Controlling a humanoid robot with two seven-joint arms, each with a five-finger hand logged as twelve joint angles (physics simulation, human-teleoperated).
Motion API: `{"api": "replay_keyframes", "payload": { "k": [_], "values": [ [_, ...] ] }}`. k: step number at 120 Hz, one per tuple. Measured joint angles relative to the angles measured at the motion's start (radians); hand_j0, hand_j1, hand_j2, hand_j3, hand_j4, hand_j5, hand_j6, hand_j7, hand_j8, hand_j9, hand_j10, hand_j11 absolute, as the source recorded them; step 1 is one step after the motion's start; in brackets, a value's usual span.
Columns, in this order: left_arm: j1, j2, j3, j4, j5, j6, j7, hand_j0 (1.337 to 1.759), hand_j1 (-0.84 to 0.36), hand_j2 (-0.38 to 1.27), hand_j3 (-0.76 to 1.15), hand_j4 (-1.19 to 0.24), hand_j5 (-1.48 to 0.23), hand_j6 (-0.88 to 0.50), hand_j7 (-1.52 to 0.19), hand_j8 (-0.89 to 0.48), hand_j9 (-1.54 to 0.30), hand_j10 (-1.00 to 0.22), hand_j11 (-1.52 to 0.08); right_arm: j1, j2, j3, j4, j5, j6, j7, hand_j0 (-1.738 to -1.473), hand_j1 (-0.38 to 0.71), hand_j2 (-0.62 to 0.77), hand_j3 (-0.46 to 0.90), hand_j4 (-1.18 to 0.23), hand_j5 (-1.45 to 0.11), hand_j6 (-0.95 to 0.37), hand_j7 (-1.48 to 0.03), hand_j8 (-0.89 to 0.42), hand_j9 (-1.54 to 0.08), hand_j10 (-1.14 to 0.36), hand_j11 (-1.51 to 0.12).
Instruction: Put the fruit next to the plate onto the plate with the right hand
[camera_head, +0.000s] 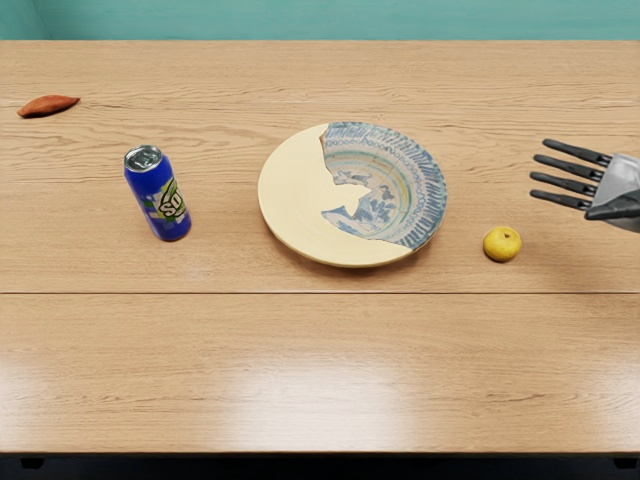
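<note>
fruit (502, 243) sits round beside plate (290, 195), dimple up; right fingers (565, 166) spread wide.

Fruit (502, 243) just R of plate (295, 195)

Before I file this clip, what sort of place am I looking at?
Probably a simulated dining or kitchen tabletop: a wooden table against a teal wall, set with a patterned plate, a blue drink can and a small yellow fruit. The right hand is open at the right edge.
</note>
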Motion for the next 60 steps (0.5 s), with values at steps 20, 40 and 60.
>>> {"api": "replay_keyframes", "payload": {
  "k": [20, 40, 60],
  "values": [
    [0.001, 0.000, 0.000, 0.000, 0.000, 0.000, 0.000, 1.658, 0.35, 0.00, 0.00, 0.00, 0.00, 0.00, 0.00, 0.00, 0.00, 0.00, 0.00, 0.001, 0.001, 0.006, -0.022, 0.002, 0.001, 0.000, -1.658, -0.32, 0.00, 0.00, -0.02, -0.03, -0.02, -0.03, -0.02, -0.03, -0.02, -0.03],
    [0.000, 0.000, 0.000, 0.000, 0.000, 0.000, 0.000, 1.658, 0.35, 0.00, 0.00, 0.00, 0.00, 0.00, 0.00, 0.00, 0.00, 0.00, 0.00, 0.074, 0.018, 0.001, 0.045, -0.194, 0.002, 0.000, -1.658, -0.32, 0.00, 0.00, -0.02, -0.04, -0.02, -0.04, -0.02, -0.04, -0.03, -0.04],
    [0.000, 0.000, 0.000, 0.000, 0.000, -0.001, 0.000, 1.658, 0.35, 0.00, 0.00, 0.00, 0.00, 0.00, 0.00, 0.00, 0.00, 0.00, 0.00, 0.107, -0.047, -0.020, 0.430, -0.694, -0.206, 0.000, -1.658, -0.31, 0.00, 0.00, -0.03, -0.04, -0.03, -0.04, -0.03, -0.04, -0.03, -0.04]
  ]
}}
